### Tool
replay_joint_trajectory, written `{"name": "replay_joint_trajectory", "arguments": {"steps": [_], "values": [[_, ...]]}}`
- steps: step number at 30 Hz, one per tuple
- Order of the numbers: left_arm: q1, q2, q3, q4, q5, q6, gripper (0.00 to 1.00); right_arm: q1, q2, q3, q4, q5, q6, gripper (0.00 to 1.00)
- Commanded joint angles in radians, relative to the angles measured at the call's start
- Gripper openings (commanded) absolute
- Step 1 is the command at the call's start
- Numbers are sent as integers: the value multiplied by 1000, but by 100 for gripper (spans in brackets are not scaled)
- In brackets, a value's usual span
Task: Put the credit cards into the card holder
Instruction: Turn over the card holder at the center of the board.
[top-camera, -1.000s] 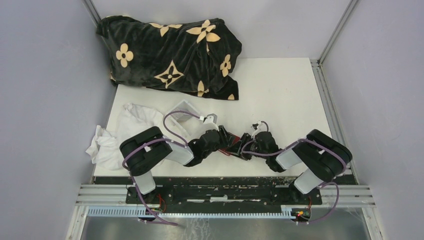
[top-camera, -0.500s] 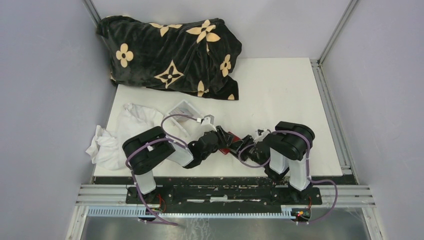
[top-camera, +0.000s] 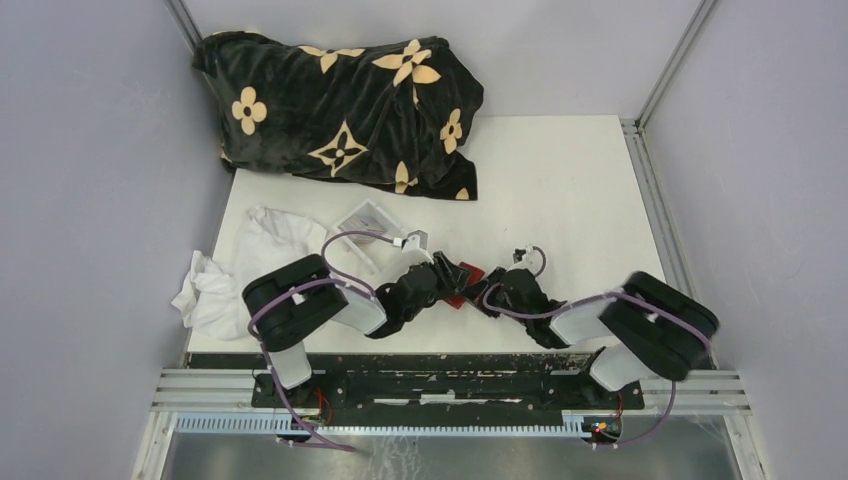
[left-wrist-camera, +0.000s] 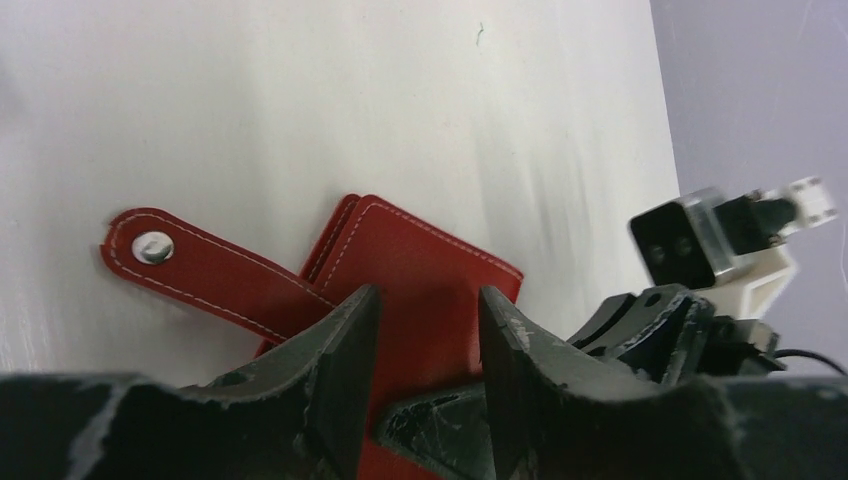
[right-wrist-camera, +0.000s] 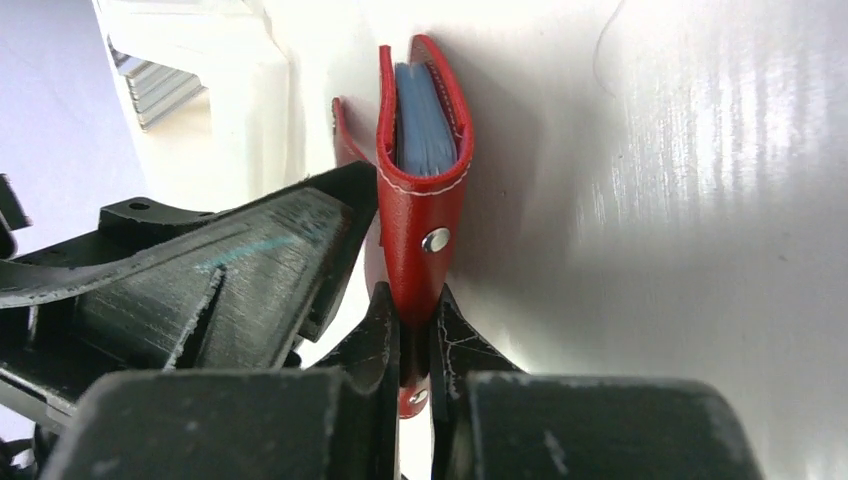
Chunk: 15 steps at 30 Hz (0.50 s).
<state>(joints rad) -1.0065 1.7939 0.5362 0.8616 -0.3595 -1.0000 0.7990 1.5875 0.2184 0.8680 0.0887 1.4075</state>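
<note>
The red card holder (top-camera: 464, 282) sits on the white table between my two grippers. In the right wrist view it is seen edge-on (right-wrist-camera: 421, 215), with light blue credit cards (right-wrist-camera: 420, 120) tucked inside its fold. My right gripper (right-wrist-camera: 415, 300) is shut on its near end, just below a pale stud. In the left wrist view the card holder (left-wrist-camera: 420, 255) shows flat-on, its snap tab and stud (left-wrist-camera: 152, 247) pointing left. My left gripper (left-wrist-camera: 425, 295) is open, its fingers resting against the holder's face without pinching it. Other cards are in view, stacked in the plastic box.
A black blanket with tan flowers (top-camera: 340, 100) is heaped at the back left. A crumpled white cloth (top-camera: 240, 265) lies just left of my left arm, and a clear plastic box lies behind that arm. Metal rails (top-camera: 655, 200) border the table on the right.
My right gripper has closed on the card holder's near end. The right arm's elbow folded inward, then swung back out to the right. The left arm has barely moved.
</note>
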Motion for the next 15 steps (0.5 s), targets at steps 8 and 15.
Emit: {"name": "replay_joint_trajectory", "arguments": {"steps": [8,15], "values": [[-20,-306,47,-599,-158,109,58,-18,-557,375,-1219,495,-657,1],[-16,-406,5,-639,-182,98,58,-4,-395,675,-1592,549,-886,1]]}}
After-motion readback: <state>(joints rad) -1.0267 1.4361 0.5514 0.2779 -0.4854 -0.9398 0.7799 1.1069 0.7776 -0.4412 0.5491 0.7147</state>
